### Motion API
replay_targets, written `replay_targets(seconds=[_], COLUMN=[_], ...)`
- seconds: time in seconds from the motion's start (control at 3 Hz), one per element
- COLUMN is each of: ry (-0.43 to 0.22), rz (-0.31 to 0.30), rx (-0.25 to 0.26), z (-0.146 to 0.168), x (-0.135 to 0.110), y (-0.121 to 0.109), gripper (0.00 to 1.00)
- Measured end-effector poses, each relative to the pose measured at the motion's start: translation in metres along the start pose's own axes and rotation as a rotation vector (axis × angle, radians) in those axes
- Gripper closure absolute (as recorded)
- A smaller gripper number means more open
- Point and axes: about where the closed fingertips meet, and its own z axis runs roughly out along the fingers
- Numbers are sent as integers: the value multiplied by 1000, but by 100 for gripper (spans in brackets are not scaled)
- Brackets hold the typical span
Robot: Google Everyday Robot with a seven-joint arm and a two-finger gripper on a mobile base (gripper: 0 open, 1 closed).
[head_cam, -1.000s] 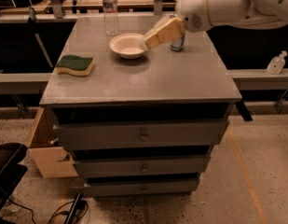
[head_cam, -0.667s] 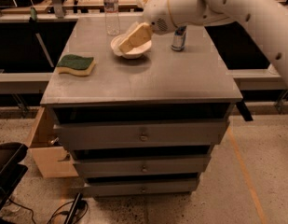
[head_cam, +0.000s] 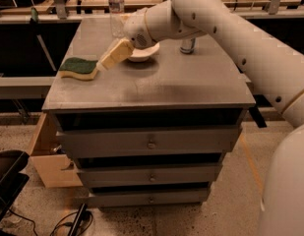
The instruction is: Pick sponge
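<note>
My gripper point(head_cam: 102, 63) reaching the sponge point(head_cam: 77, 67) on a grey cabinet top point(head_cam: 161, 85).
Its tip is at the sponge's right end, near a white bowl point(head_cam: 145, 53); clenched or released, I cannot tell.

Count: one sponge point(head_cam: 78, 67), one bowl point(head_cam: 143, 56), one bottle point(head_cam: 116, 11), one can point(head_cam: 187, 46), one cabinet point(head_cam: 181, 85), three drawers point(head_cam: 151, 142). One gripper point(head_cam: 99, 66), just beside the sponge.

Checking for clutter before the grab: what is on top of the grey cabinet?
On the cabinet: a sponge near the left edge in the picture with the gripper beside it, a bottle at the back, a can. The arm covers most of a white bowl; its inside is hidden.
</note>
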Motion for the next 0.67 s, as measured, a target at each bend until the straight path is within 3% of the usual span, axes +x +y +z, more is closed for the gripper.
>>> replay_targets(seconds=[0.67], ry=[-1], rz=[48], rx=[-49], z=[61], x=[22], y=[14], gripper=[0])
